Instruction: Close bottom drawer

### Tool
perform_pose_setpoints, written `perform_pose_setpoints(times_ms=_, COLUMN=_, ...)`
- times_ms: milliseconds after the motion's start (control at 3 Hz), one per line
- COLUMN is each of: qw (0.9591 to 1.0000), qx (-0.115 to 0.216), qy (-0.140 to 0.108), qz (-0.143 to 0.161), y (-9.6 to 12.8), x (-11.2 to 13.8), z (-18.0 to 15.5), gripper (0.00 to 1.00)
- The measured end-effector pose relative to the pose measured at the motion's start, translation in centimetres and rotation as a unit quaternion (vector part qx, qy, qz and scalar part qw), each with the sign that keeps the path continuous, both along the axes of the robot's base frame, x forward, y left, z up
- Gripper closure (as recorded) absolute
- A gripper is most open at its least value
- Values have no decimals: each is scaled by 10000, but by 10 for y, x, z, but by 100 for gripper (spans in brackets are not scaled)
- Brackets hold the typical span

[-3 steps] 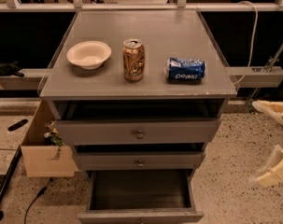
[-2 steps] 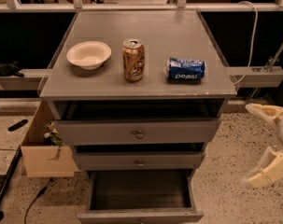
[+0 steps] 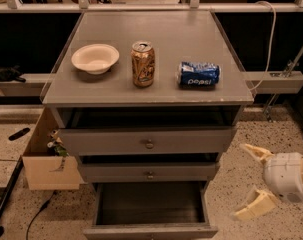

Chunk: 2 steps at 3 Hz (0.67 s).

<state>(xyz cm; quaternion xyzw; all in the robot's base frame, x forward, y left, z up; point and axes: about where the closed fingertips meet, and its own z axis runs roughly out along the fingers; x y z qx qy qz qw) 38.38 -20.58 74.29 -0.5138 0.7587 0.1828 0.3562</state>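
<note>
Evidently the gripper (image 3: 252, 180) has dropped and drifted left over the last second. It sat higher before, near the right edge of the view. Now it hangs low beside the cabinet, roughly level with the gap between the middle drawer (image 3: 149, 172) and the bottom drawer (image 3: 149, 206). Its two pale fingers (image 3: 255, 152) are spread wide with nothing between them, and it is still apart from the cabinet.

The bottom drawer itself has not budged. It stands pulled well out toward the near side, its dark interior exposed and its front panel at the very bottom edge of the view. The two drawers above it look only slightly ajar.

On the cabinet top the white bowl (image 3: 95, 58), the upright gold soda can (image 3: 143, 64) and the Pepsi can (image 3: 199, 74), lying on its side, are unchanged.

So this reads as the approach: no contact yet. The gripper probably still has to come around to the near face of the drawer front before it can push.
</note>
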Motion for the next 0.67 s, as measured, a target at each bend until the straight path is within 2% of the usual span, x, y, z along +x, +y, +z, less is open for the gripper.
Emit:
perform_pose_setpoints(times_ms=333, qw=9999, qx=160, qy=58, qz=-13, y=-8, x=-2, z=-55, gripper=0)
perform_pose_setpoints(times_ms=667, qw=9998, qx=156, qy=133, qz=1, y=-13, x=-17, z=-89, gripper=0)
